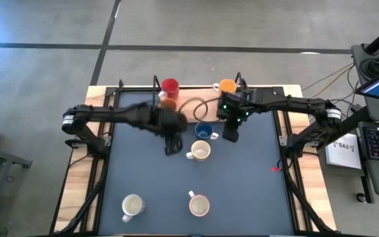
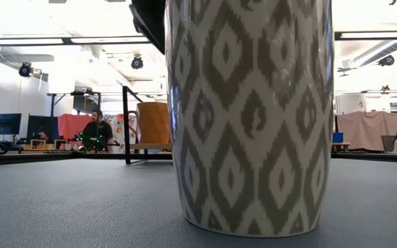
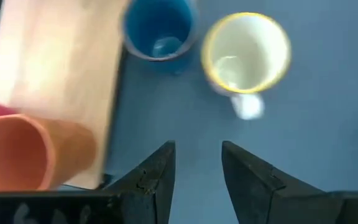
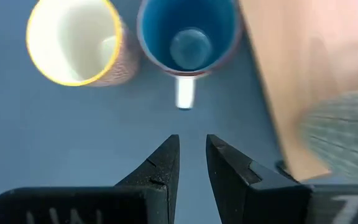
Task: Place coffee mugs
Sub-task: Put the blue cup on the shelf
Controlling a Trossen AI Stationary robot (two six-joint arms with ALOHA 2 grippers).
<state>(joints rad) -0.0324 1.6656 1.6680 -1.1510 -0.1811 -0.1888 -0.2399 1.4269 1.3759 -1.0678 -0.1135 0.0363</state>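
Note:
The blue mug (image 1: 204, 131) stands upright on the dark mat, with a cream, yellow-rimmed mug (image 1: 199, 153) just near of it. The red mug (image 1: 170, 86) and two orange mugs (image 1: 168, 103) (image 1: 227, 85) are by the wooden far strip. Two pale mugs (image 1: 131, 207) (image 1: 199, 205) stand near the table's near edge. My left gripper (image 1: 172, 146) hovers left of the cream mug, open and empty (image 3: 197, 168). My right gripper (image 1: 231, 135) is right of the blue mug, empty, its fingers a narrow gap apart (image 4: 192, 158). The blue mug's white handle (image 4: 185, 96) points toward it.
A grey-and-white diamond-patterned mug (image 2: 250, 117) fills the low view, close to that camera. A brown cable loop (image 1: 193, 105) lies on the wooden far strip. The wooden strip (image 1: 268, 92) borders the far edge. Bare mat lies right of the mugs and between the two near mugs.

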